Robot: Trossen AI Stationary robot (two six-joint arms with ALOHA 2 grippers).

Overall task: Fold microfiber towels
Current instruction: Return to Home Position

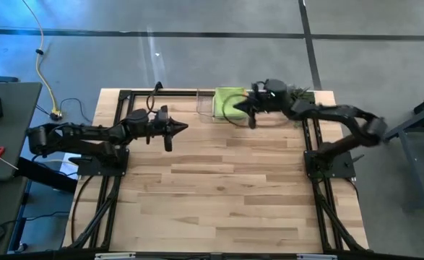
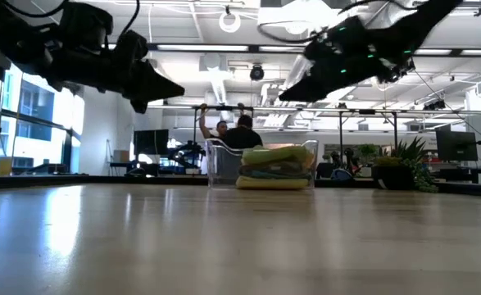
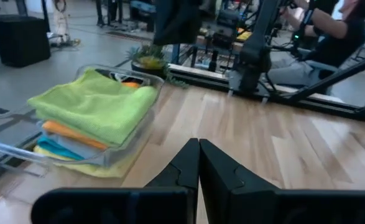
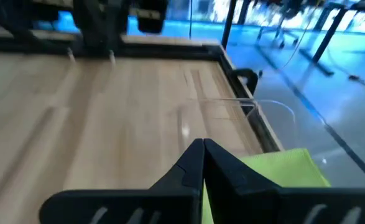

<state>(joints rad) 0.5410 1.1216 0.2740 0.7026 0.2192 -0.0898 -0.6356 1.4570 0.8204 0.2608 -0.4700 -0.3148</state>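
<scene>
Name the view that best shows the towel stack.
The left wrist view: the towel stack shows its green, orange, teal and yellow layers inside the bin. The high view shows only the green top, the low view a distant side, the right wrist view one green edge.

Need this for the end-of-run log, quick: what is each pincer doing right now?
Left pincer: shut, holding nothing.
Right pincer: shut, holding nothing, above the green towel.
</scene>
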